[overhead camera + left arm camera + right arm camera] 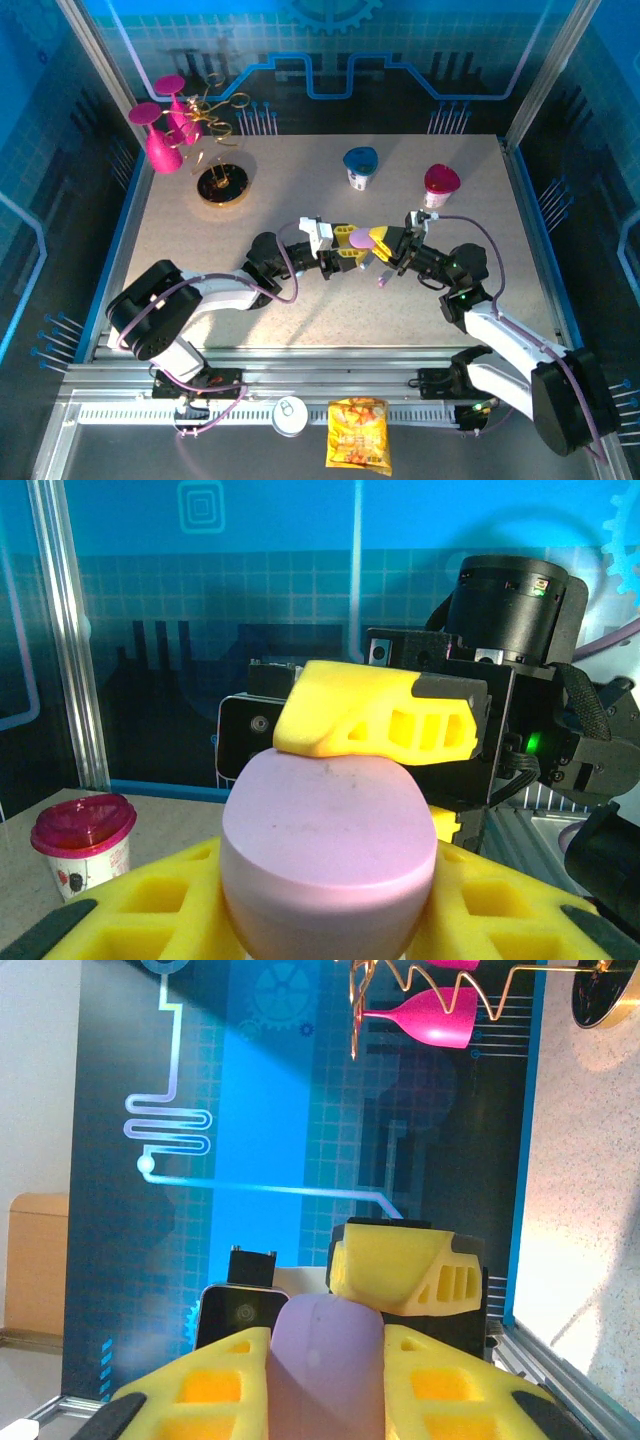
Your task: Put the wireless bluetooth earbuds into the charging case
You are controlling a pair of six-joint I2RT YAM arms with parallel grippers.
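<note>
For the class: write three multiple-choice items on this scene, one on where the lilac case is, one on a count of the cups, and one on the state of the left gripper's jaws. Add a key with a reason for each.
1. Where is the lilac case?
A) held between the left gripper and the right gripper, above the table
B) lying flat on the table
C) at the table's back-left corner

2. How many small cups stand towards the back of the table?
A) one
B) four
C) two

3. How do the left gripper's jaws stand?
A) wide open and empty
B) shut on the lilac case
C) shut on a cup

Key:
1 A: in both wrist views it sits between yellow fingers.
2 C: there are a blue cup and a magenta cup.
3 B: the fingers press against its sides.
</note>
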